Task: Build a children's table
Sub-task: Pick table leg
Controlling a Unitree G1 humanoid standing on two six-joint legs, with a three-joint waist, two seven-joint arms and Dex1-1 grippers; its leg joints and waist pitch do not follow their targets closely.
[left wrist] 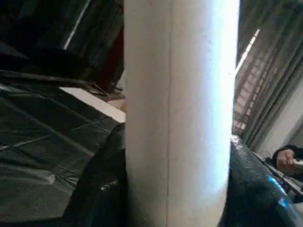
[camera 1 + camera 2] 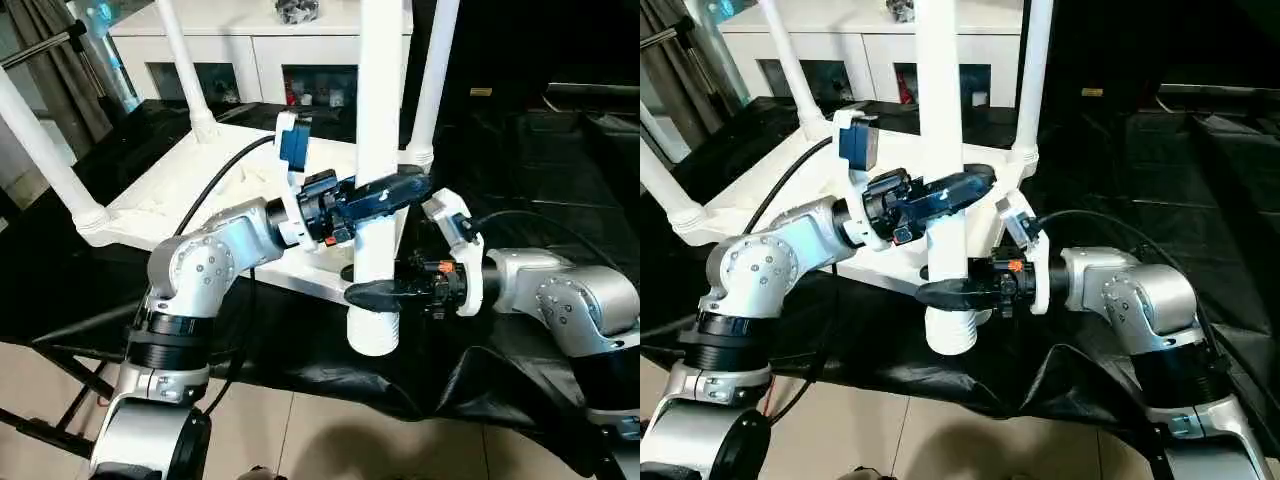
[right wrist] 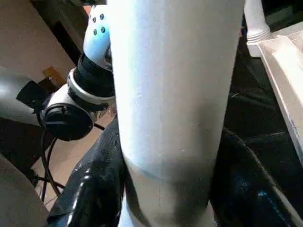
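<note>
between the two hands, the long tapered white plastic tube leg [image 2: 378,150] stands upright, its ribbed end hanging just off the near corner of the upturned white plastic tabletop [image 2: 180,195]. left hand [image 2: 385,192] clamps it higher, right hand [image 2: 385,293] lower. judging by this, the empty socket lies just behind and below.

Desk [image 2: 530,190] draped in black sheeting.
Bearing the upturned white tabletop [image 2: 215,180], three legs [image 2: 185,65] socketed upright at its corners.
</note>
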